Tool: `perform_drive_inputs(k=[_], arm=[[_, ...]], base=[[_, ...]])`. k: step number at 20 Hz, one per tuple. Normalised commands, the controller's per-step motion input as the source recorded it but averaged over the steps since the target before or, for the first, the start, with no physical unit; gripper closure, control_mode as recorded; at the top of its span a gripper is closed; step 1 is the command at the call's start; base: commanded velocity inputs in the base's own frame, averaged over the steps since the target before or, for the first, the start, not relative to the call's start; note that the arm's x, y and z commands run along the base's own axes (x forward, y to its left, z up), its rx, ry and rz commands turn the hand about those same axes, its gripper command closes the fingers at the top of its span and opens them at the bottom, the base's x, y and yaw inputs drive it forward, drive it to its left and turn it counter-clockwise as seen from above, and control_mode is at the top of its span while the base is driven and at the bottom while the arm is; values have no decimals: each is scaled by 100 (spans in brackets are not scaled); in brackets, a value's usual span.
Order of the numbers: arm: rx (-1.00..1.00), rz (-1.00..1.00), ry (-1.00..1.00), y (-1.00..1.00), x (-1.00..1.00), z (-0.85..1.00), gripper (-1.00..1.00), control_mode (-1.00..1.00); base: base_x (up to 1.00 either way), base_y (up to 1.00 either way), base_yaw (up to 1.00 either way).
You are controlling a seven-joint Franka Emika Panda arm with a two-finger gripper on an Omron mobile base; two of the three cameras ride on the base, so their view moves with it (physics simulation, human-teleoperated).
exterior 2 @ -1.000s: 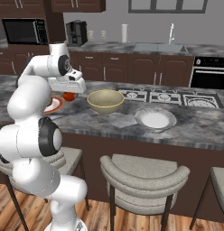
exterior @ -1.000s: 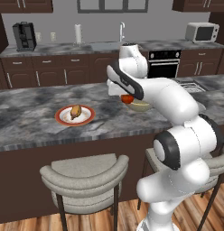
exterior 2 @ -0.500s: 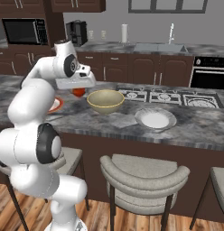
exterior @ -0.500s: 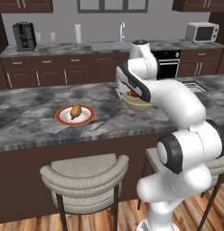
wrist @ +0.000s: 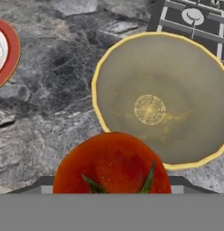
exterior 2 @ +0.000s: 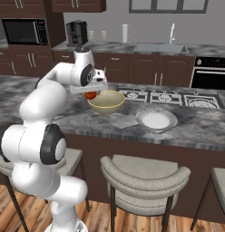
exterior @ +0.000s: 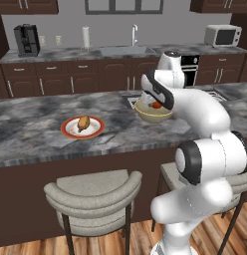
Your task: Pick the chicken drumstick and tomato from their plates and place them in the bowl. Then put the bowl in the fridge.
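Note:
My gripper (exterior: 156, 102) is shut on the tomato (exterior: 156, 105), a glossy red ball hanging just above the tan bowl (exterior: 153, 114) on the island counter. From the right base view the tomato (exterior 2: 90, 95) hangs at the left rim of the bowl (exterior 2: 107, 103). Looking down from the hand, the tomato (wrist: 111, 164) overlaps the near rim of the empty bowl (wrist: 159, 94). The chicken drumstick (exterior: 83, 122) lies on the red-rimmed plate (exterior: 69, 132) to the left. A white plate (exterior 2: 156, 120) sits empty right of the bowl. The fridge is out of view.
A cooktop (exterior 2: 164, 97) lies just behind the bowl. Grey stools (exterior: 93, 191) stand along the island's front edge. On the back counter are a sink (exterior: 125, 50), a coffee machine (exterior: 27, 40) and a microwave (exterior: 222, 35).
The arm has swung to the right with the tomato in its grip, from the bowl's left side to a spot over the bowl. The drumstick and the plates have stayed put.

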Motion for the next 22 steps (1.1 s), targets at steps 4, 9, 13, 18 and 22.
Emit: perform_drive_inputs(k=[4,9,13,18,22], arm=[[0,3,17,-30,38,-1,100,-100],[-2,0,12,-19,43,-7,100,-100],[0,0,6,-7,39,-2,100,-100],[0,0,0,0,25,-21,100,-100],[-1,0,8,0,8,-45,100,-100]], base=[[0,0,0],[0,0,0],[0,0,0],[0,0,0],[0,0,0]])
